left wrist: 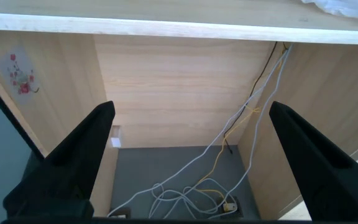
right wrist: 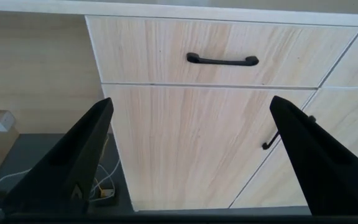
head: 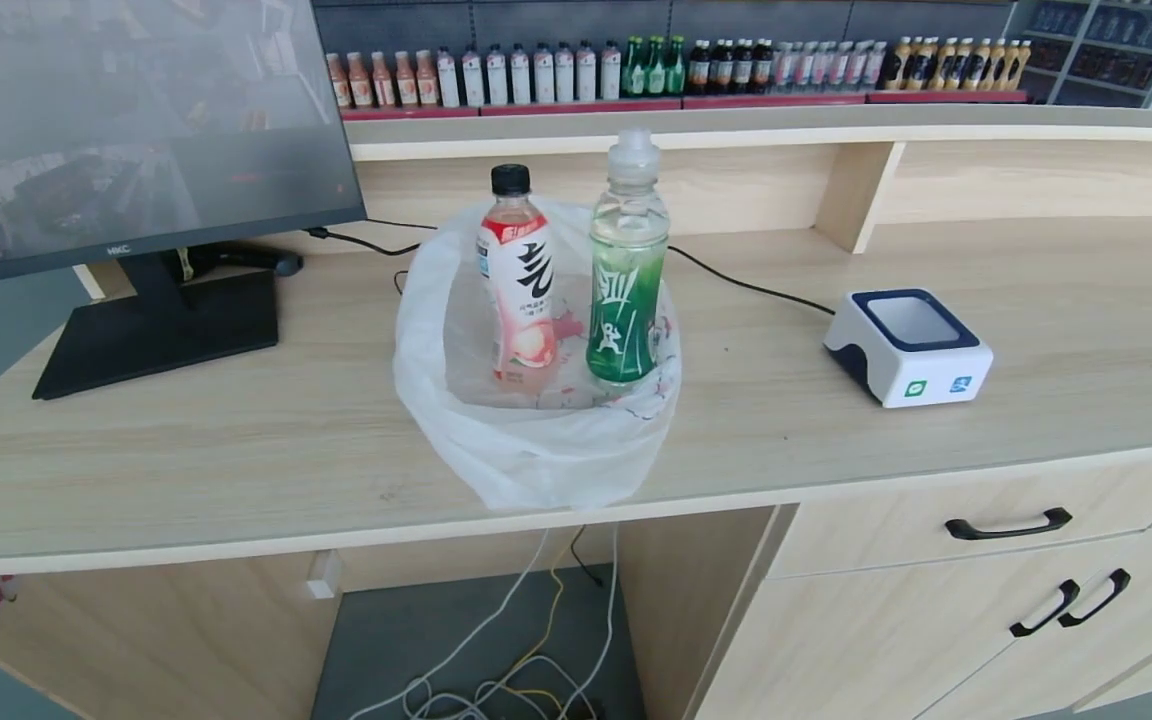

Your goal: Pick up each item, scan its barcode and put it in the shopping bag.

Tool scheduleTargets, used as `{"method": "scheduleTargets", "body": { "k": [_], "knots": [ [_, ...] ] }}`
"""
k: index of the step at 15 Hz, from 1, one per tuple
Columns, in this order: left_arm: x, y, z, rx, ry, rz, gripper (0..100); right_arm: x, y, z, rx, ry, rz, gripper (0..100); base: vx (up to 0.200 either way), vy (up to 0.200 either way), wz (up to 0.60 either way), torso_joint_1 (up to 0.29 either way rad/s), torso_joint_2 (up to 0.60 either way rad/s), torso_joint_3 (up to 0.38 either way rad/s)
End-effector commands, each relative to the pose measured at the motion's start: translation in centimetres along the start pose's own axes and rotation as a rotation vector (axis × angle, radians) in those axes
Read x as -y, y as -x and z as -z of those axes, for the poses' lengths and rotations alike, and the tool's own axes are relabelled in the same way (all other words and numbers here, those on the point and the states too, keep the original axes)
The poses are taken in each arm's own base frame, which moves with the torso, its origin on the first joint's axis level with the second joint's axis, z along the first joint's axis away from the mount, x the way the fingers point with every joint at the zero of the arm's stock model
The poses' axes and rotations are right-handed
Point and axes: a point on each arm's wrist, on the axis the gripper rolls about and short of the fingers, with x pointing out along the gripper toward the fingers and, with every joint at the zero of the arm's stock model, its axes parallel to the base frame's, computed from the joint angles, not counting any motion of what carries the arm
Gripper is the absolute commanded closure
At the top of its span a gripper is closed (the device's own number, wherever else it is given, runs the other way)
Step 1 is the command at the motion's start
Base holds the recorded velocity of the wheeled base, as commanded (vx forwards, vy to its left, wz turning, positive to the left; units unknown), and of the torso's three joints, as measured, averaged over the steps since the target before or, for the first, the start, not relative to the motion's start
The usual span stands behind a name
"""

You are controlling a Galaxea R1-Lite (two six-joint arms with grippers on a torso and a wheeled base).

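Note:
A white plastic shopping bag (head: pixel 536 440) sits rolled down on the wooden counter (head: pixel 236 420). Two bottles stand upright inside it: a pink-labelled bottle with a black cap (head: pixel 518 285) on the left and a green-labelled bottle with a clear cap (head: pixel 627 265) on the right. To the right of the bag, a white and dark blue barcode scanner (head: pixel 906 345) rests on the counter. My left gripper (left wrist: pixel 191 118) is open in front of and above the counter's front edge, facing the open bay with cables. My right gripper (right wrist: pixel 191 118) is open in front of the cabinet drawers.
A monitor (head: pixel 126 120) on a black stand (head: pixel 161 330) occupies the counter's left. A raised shelf (head: pixel 836 135) runs along the back, with shelves of drinks (head: pixel 676 70) behind. Cables (left wrist: pixel 210 180) hang under the counter. Drawers with black handles (right wrist: pixel 222 60) are at lower right.

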Motion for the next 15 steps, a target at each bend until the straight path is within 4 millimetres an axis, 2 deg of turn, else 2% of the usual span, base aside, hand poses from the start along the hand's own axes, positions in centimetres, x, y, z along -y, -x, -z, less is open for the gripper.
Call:
{"method": "scheduleTargets", "body": {
  "k": [1,15],
  "knots": [
    [0.00,0.00,0.00,0.000,0.001,0.000,0,0.00,-0.01,-0.01,-0.001,0.000,0.000,0,0.000,-0.200,0.00,0.002,0.00,-0.002],
    [0.00,0.00,0.00,0.000,0.003,-0.002,0,0.01,-0.01,0.00,-0.003,0.005,0.003,0,0.000,-0.200,0.00,0.001,0.00,0.002]
  ]
}}
